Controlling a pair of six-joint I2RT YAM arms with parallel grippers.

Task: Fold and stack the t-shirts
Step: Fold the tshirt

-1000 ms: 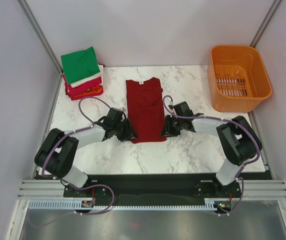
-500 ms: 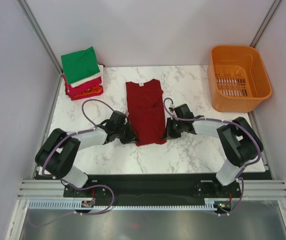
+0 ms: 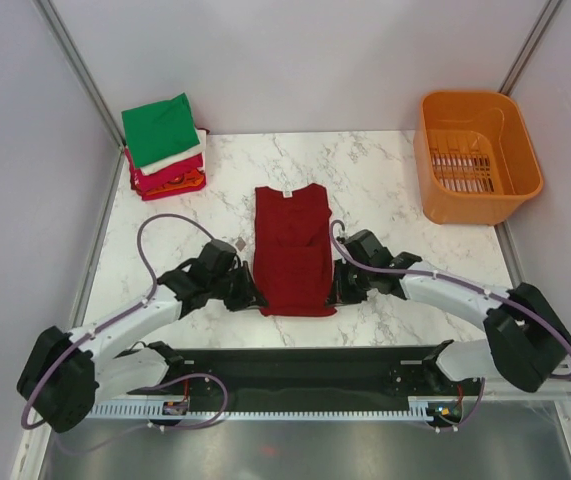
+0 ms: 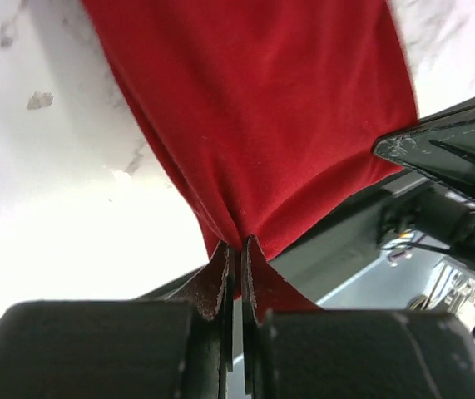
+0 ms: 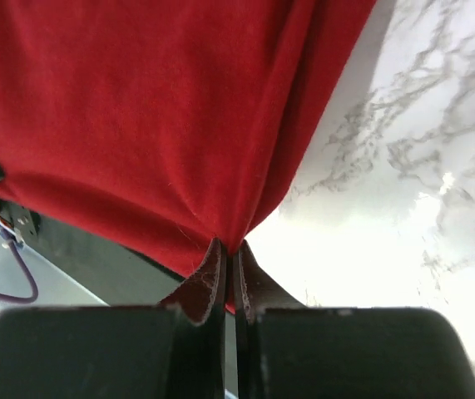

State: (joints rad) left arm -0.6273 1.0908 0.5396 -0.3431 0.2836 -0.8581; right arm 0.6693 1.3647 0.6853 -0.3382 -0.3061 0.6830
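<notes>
A dark red t-shirt [image 3: 292, 250], folded into a long strip, lies down the middle of the marble table, collar at the far end. My left gripper [image 3: 256, 296] is shut on its near left corner; the left wrist view shows the red cloth [image 4: 254, 116] pinched between the jaws [image 4: 239, 245]. My right gripper [image 3: 334, 294] is shut on the near right corner, and the cloth [image 5: 154, 116] is bunched at its tips [image 5: 227, 247]. The shirt's near hem is lifted off the table. A stack of folded t-shirts [image 3: 163, 146], green on top, sits at the far left corner.
An orange plastic basket [image 3: 477, 155] stands at the far right of the table [image 3: 395, 180]. The table's near edge and a black base rail [image 3: 305, 370] lie just on the near side of the grippers. Grey walls close in both sides.
Both grippers closed on the shirt's near corners and pulled toward the near edge. The whole shirt slid nearer, and both arms stretched out lower and wider.
</notes>
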